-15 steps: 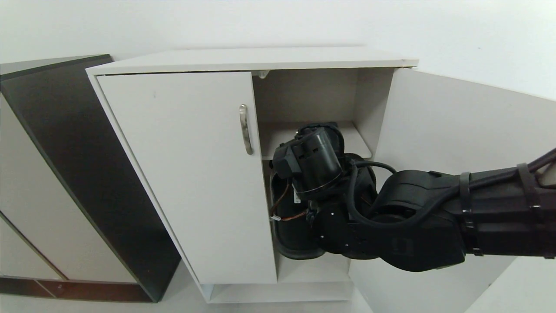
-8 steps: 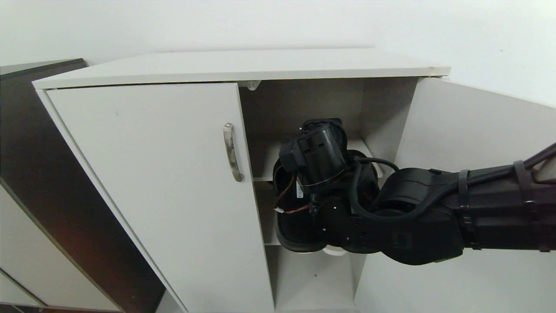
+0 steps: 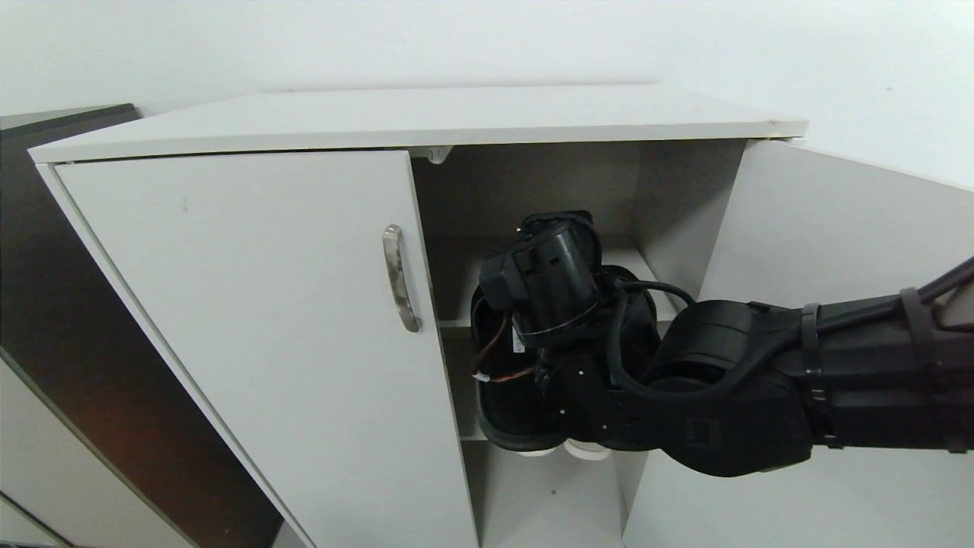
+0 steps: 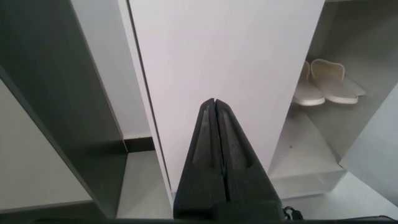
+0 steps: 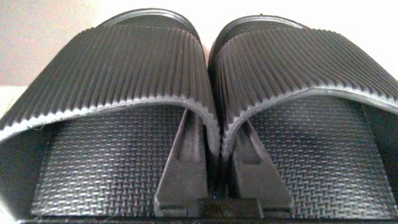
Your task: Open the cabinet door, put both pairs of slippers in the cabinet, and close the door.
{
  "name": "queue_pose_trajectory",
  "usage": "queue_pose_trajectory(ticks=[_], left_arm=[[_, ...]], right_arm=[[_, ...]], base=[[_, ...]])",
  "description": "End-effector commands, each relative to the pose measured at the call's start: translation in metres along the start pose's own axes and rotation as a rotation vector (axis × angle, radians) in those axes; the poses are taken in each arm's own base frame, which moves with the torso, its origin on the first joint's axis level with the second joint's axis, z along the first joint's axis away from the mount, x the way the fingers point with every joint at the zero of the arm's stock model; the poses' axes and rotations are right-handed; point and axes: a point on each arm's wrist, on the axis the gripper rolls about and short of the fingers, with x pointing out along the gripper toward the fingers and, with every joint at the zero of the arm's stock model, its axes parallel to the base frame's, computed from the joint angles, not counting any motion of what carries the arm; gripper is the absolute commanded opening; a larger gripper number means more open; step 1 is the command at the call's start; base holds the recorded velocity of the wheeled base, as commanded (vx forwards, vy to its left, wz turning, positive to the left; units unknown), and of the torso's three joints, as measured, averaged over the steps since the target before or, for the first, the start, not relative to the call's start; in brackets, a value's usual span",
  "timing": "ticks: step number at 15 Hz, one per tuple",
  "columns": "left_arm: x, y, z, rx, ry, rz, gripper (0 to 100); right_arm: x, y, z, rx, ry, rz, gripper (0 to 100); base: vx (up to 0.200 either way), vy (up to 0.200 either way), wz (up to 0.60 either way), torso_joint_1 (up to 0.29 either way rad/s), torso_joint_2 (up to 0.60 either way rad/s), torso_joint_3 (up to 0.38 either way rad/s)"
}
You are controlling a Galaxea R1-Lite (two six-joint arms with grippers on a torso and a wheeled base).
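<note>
Between the fingers point(image 5: 186, 165) of the right gripper point(image 5: 216, 158), the adjoining strap edges of the black slippers point(image 5: 118, 93) are clamped. One finger is tucked under each ribbed strap, and the two inner edges are pinched together between them. The pair is held side by side, the two slippers touching along their inner sides.

From the head view, the pair is seen at the end of the right arm point(image 3: 730, 388), inside the open right half of the white cabinet point(image 3: 426, 114). It is steeply tilted. Its upper end is level with the upper shelf point(image 3: 650, 283), and its lower end is just at the front edge of the lower shelf point(image 3: 466, 437). Whether it touches that shelf cannot be told.

The ends of the white slippers point(image 4: 326, 81) are seen just beneath the black pair. In the left wrist view they are shown lying flat and side by side on a shelf within the cabinet.

The right door point(image 3: 822, 243) is swung wide open. The left door point(image 3: 251, 304) is closed, with a metal handle point(image 3: 399, 278) set upright near its inner edge.

The left gripper point(image 4: 214, 109) is held outside the cabinet, low before the closed left door. Its fingers are pressed together with nothing between them.

A dark cabinet point(image 3: 61, 320) is placed to the left of the white cabinet, with a gap between them, and a white wall point(image 3: 487, 38) is seen behind both.
</note>
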Motion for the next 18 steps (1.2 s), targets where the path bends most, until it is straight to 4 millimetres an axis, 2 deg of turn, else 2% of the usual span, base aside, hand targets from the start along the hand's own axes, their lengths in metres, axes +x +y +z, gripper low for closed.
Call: queue_pose_trajectory(ticks=[1, 4, 7, 16, 18], left_arm=[[0.0, 0.0, 0.0, 0.0, 0.001, 0.0, 0], [0.0, 0.0, 0.0, 0.0, 0.001, 0.0, 0], [0.0, 0.0, 0.0, 0.0, 0.001, 0.0, 0], [0.0, 0.0, 0.0, -0.002, 0.001, 0.0, 0], [0.0, 0.0, 0.0, -0.002, 0.001, 0.001, 0]], right_arm=[[0.012, 0.002, -0.001, 0.003, -0.006, -0.01, 0], [0.025, 0.003, 0.007, -0.001, -0.024, 0.009, 0], [0.048, 0.008, 0.01, -0.006, -0.046, -0.014, 0], [0.084, 0.005, 0.027, -0.009, -0.09, -0.042, 0], [0.092, 0.003, 0.038, 0.001, -0.115, -0.051, 0]], base=[[0.0, 0.0, 0.0, 0.0, 0.0, 0.0], [0.0, 0.0, 0.0, 0.0, 0.0, 0.0], [0.0, 0.0, 0.0, 0.0, 0.0, 0.0], [0.0, 0.0, 0.0, 0.0, 0.0, 0.0], [0.0, 0.0, 0.0, 0.0, 0.0, 0.0]])
